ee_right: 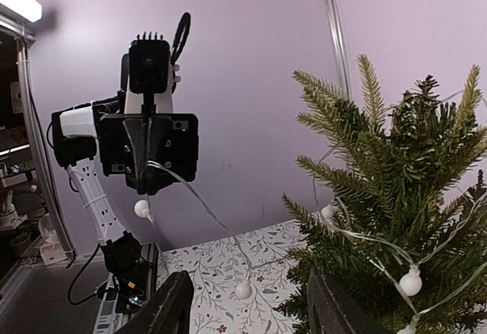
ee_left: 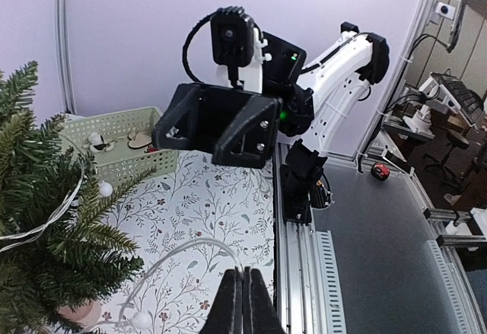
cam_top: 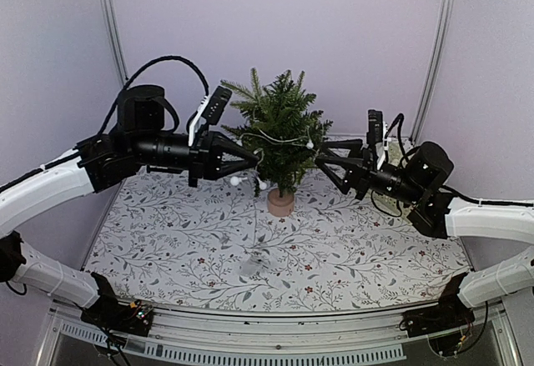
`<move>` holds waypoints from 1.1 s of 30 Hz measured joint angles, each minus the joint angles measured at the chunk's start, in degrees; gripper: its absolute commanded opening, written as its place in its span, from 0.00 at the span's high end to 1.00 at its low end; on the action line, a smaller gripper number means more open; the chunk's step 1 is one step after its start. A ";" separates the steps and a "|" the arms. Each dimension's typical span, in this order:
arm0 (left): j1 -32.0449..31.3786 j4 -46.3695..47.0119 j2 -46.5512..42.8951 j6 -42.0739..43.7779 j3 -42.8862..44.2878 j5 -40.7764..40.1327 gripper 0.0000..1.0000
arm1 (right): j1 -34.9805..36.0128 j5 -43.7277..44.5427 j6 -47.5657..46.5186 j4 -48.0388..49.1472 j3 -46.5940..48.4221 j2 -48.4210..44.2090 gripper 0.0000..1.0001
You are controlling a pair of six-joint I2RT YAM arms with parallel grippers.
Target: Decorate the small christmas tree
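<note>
Though overhead blurs it, right wrist shows left end effector pinching light string; right end effector gapes.

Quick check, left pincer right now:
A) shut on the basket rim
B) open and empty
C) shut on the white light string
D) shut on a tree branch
C: the left pincer is shut, and the white light string runs out of its closed tip toward the small christmas tree.

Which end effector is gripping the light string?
The left end effector, pinched shut on the light string; the right end effector stands open beside the small christmas tree.
</note>
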 measured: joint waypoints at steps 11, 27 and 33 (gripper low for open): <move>-2.03 4.55 6.49 0.17 3.54 -0.24 1.00 | 9.42 0.31 0.87 13.27 -9.22 9.07 0.33; -3.23 5.90 6.84 0.22 4.28 -0.28 1.00 | 14.21 3.13 -3.72 28.13 -9.55 28.85 0.37; -3.34 6.62 6.84 0.44 4.28 -0.17 1.00 | 17.35 3.39 -4.90 31.54 -6.49 32.02 0.48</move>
